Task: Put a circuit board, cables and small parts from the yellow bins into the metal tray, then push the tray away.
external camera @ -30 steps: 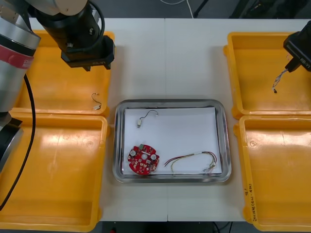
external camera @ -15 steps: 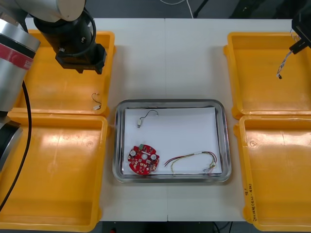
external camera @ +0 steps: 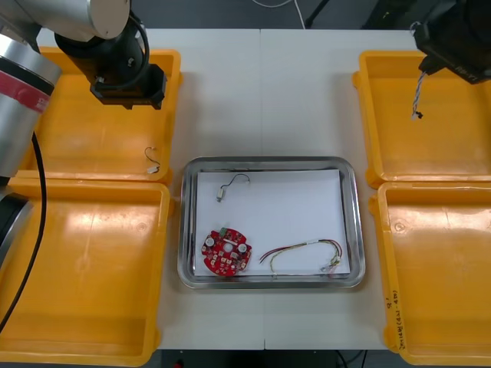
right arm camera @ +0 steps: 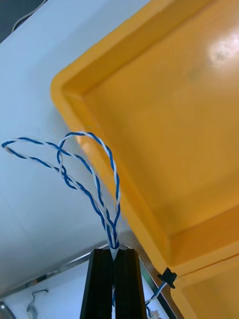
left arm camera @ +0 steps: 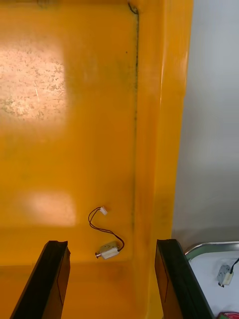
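Note:
My right gripper (external camera: 424, 67) hangs above the far right yellow bin (external camera: 399, 157), shut on a twisted blue and white cable (external camera: 416, 96) that dangles below it. In the right wrist view the fingers (right arm camera: 102, 284) pinch the cable's loops (right arm camera: 89, 174) over the bin's corner (right arm camera: 169, 124). My left gripper (external camera: 126, 88) hovers open over the far left bin (external camera: 77, 146); between its fingers (left arm camera: 54, 279) a small metal part (left arm camera: 108, 250) with a thin black wire lies on the bin floor. The metal tray (external camera: 270, 165) holds a red circuit board (external camera: 226, 251), a red and yellow cable (external camera: 303, 253) and a small wired part (external camera: 230, 186).
The two near yellow bins (external camera: 77, 268) (external camera: 441, 268) flank the tray. White table (external camera: 265, 92) stretches beyond the tray between the far bins. The tray's corner (left arm camera: 211, 247) shows beside my left gripper's right finger.
My right gripper has risen with the blue and white cable and shifted left towards the bin's inner far corner. My left gripper has drifted slightly left over its bin.

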Controlling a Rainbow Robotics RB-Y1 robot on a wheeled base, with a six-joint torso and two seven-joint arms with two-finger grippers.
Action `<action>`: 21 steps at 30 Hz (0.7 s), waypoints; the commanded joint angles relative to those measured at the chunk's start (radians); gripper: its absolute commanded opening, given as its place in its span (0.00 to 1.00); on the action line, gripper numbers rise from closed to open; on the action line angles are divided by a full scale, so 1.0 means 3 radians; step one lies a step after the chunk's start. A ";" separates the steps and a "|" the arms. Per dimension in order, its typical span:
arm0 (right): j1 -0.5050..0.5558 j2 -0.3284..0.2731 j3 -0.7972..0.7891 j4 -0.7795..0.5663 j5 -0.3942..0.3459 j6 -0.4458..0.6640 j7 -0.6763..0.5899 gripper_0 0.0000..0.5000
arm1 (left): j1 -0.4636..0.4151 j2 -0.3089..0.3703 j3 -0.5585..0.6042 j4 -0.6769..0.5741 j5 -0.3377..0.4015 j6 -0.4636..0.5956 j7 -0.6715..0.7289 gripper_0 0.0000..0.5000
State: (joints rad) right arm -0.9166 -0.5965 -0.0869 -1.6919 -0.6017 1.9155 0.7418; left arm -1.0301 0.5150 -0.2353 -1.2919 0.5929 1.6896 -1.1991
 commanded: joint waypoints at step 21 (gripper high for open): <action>0.0509 -0.0262 0.1062 -0.1161 -0.0551 0.0015 0.1582 0.00 | 0.0422 0.0226 0.0089 -0.0045 0.0028 -0.0396 -0.0615 1.00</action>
State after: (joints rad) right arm -0.7948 -0.6397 0.1979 -1.9908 -0.7789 1.9156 1.1576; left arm -0.9268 0.5392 -0.2353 -1.2916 0.5952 1.5976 -1.2954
